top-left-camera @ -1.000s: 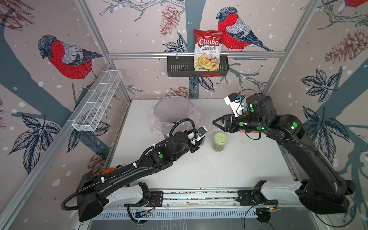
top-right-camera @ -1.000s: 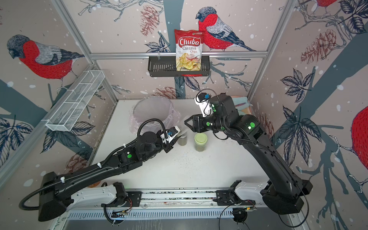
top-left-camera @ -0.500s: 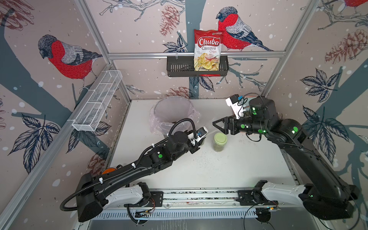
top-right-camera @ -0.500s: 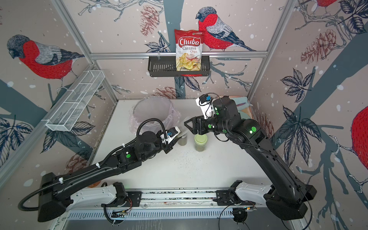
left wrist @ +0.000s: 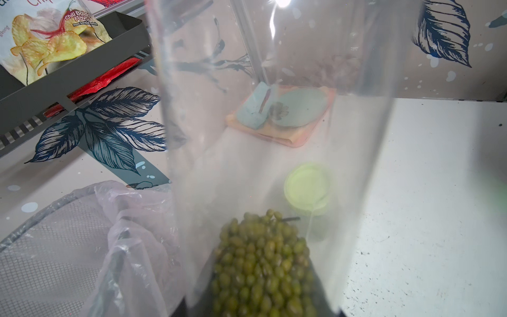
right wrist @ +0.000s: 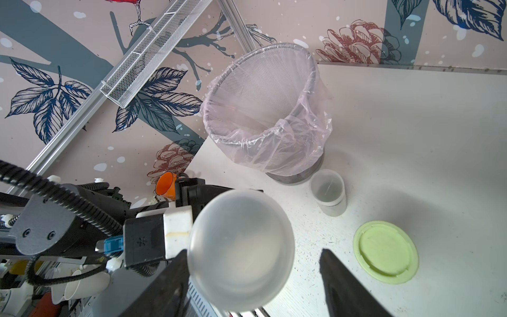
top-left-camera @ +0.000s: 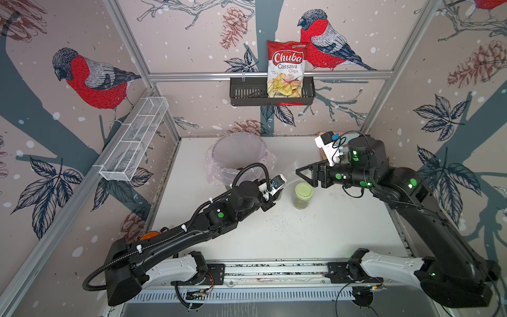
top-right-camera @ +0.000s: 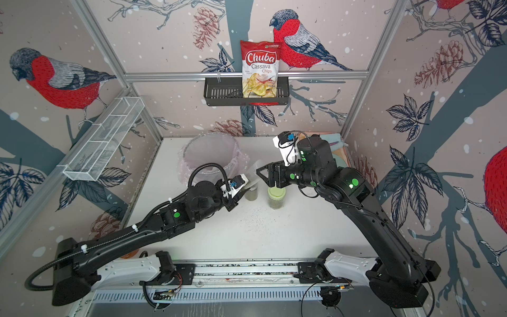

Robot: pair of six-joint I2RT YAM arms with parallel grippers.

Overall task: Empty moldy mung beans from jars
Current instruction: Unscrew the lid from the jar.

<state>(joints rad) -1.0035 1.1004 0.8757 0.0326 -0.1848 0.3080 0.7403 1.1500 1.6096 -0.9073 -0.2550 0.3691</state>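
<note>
My left gripper (left wrist: 263,308) is shut on the foot of the tall narrow tube (left wrist: 274,137); its fingers are mostly hidden behind it. Olive-green mung beans (left wrist: 263,263) fill the tube's lower end. The tube (top-left-camera: 291,171) (top-right-camera: 253,171) leans up towards my right gripper (top-left-camera: 299,173) (right wrist: 252,254). That gripper is open around the tube's round top (right wrist: 241,247), with one finger beside it and the other apart. The short cylinder jar (right wrist: 327,192) (top-right-camera: 251,193) stands by the bin. The green-lidded jar (top-left-camera: 302,195) (top-right-camera: 276,196) (right wrist: 385,252) holds beans.
The mesh bin lined with pinkish plastic (top-left-camera: 238,151) (right wrist: 263,90) stands behind the jars. A folded cloth (left wrist: 282,115) lies in the back right corner. A chips bag (top-left-camera: 286,68) sits in a black wall basket, and a white wire shelf (top-left-camera: 134,140) hangs on the left wall. Black specks dot the table.
My right gripper has opened and shifted slightly right and down, its fingers now around the tube's top. The left arm and the jars have not moved.
</note>
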